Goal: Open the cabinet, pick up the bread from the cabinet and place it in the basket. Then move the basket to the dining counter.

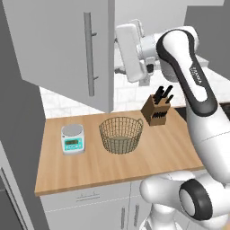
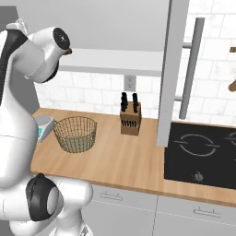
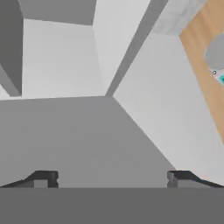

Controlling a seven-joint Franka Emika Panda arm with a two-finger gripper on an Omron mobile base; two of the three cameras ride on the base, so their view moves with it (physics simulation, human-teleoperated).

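End effector [image 3: 109, 178] up at cabinet height, finger tips spread wide with nothing between them. It looks along a grey panel and the edge of the swung-out door.

Basket [image 1: 121, 134] sits on the wood bench [image 1: 157, 157] directly below, upright and empty, between a small scale [image 1: 72, 139] and a knife block [image 1: 156, 110], touching neither.

The cabinet [image 1: 63, 49] has both doors standing open, the right-hand one edge-on in the right base view. White inner shelf [image 2: 115, 60] is exposed.

Bread: likely the small brown bit at the arm's joint on the shelf edge [image 2: 68, 51], mostly hidden; cannot confirm.

Step in hand, by my reading: push the left cabinet door open wider from its inner side. For the bread afterwards, keep the fingers spread, enter between the doors clear of the bar handle [image 1: 90, 54], stay level with the shelf, close only once the roll sits between the tips.
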